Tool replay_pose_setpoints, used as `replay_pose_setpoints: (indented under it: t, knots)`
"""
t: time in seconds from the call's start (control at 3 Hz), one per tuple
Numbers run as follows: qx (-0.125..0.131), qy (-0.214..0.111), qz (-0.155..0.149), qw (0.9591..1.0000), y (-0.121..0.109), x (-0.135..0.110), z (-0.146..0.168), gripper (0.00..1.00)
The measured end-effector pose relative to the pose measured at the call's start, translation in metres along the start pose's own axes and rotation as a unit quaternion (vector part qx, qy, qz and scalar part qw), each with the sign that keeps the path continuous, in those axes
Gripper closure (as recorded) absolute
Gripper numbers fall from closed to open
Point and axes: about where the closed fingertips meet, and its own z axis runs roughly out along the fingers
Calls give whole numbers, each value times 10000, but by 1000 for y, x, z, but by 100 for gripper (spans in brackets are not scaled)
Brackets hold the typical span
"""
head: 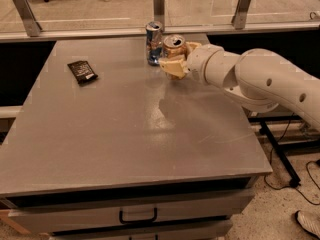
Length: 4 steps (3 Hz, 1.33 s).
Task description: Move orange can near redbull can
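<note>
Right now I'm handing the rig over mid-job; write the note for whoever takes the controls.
Gripper: shut on the orange can, near the table's far edge.
Redbull can: upright, just left of the orange can.
Done: orange can grasped and already close beside the redbull can.
Left: check that the can rests on the table (cannot tell from here), open, then withdraw without knocking either can.
Black packet: far left, not involved.

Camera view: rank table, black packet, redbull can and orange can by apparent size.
1. table
2. black packet and redbull can, about alike
Unranked: orange can; the gripper, holding it beside the redbull can, hides its lower part.
</note>
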Motion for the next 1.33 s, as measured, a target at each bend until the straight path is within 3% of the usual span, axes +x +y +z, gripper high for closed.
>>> replay_pose_setpoints:
  t: [0.67, 1.33]
  knots:
    - [83, 179, 284, 9994, -26, 19, 35, 58]
    - [-21, 373, 434, 9984, -31, 32, 65, 12]
